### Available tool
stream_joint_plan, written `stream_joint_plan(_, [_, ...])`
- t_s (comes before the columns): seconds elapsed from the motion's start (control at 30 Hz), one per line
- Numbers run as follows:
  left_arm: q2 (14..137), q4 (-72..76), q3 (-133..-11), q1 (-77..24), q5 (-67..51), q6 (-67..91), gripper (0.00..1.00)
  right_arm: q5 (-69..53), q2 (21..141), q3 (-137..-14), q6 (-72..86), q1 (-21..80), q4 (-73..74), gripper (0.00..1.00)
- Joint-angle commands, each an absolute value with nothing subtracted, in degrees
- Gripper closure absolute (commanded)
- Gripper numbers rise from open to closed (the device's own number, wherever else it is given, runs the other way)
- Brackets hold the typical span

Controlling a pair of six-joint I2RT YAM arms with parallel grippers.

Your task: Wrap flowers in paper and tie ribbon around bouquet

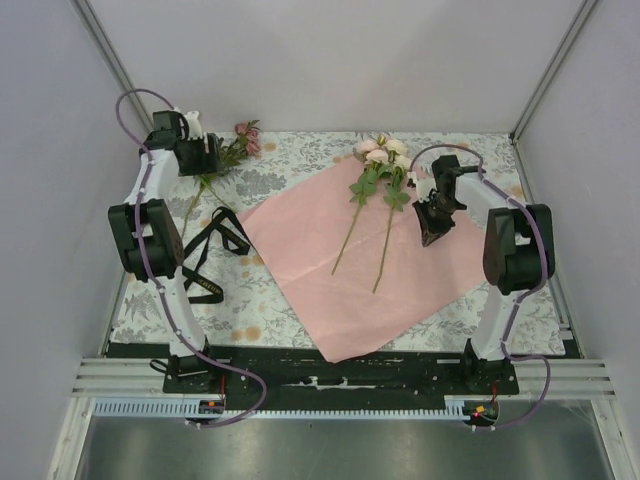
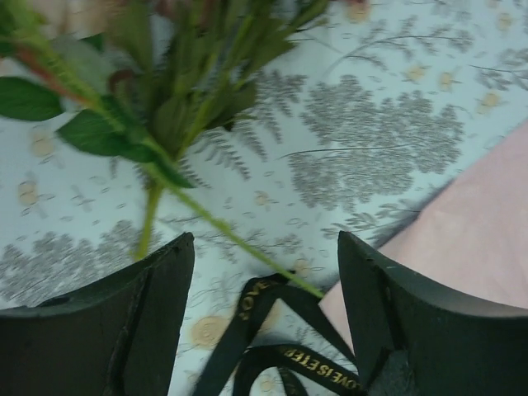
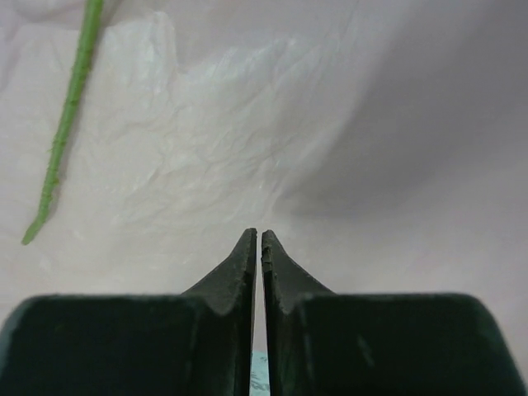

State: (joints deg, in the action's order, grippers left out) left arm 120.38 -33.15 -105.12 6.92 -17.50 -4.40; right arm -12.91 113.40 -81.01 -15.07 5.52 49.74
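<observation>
The paper (image 1: 330,280) lies flat, pink face up, in the middle of the table. Two pale pink flowers (image 1: 380,152) rest on its far part, stems pointing toward me. A dusky-mauve flower (image 1: 245,135) lies off the paper at the far left. My left gripper (image 1: 195,150) hovers open over its green stem (image 2: 223,231) and leaves, holding nothing. The black ribbon (image 1: 215,250) with gold lettering (image 2: 280,355) is looped beside the paper's left corner. My right gripper (image 1: 432,235) hangs over the paper's right side (image 3: 330,124), fingers together and empty (image 3: 259,233). One stem end (image 3: 66,124) shows nearby.
A grey-and-orange floral tablecloth (image 1: 480,300) covers the table. Grey walls enclose the left, back and right sides. The arm bases sit on a black rail (image 1: 340,365) at the near edge.
</observation>
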Motion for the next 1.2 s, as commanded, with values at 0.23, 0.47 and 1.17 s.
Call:
stream_joint_plan(0.23, [124.71, -29.63, -102.05, 11.60, -7.99, 17.13, 0.33, -17.67, 98.44, -81.56, -12.92, 5.62, 54.93, 0.81])
stream_joint_plan(0.47, [128.67, -24.01, -99.67, 11.51, -9.93, 21.97, 0.42, -17.23, 96.24, -81.39, -12.31, 5.54, 57.13, 0.79])
stream_joint_plan(1.17, [114.34, -18.98, -118.36, 10.73, -17.03, 16.61, 0.98, -18.72, 96.07, -80.51, -12.83, 5.63, 56.78, 0.80])
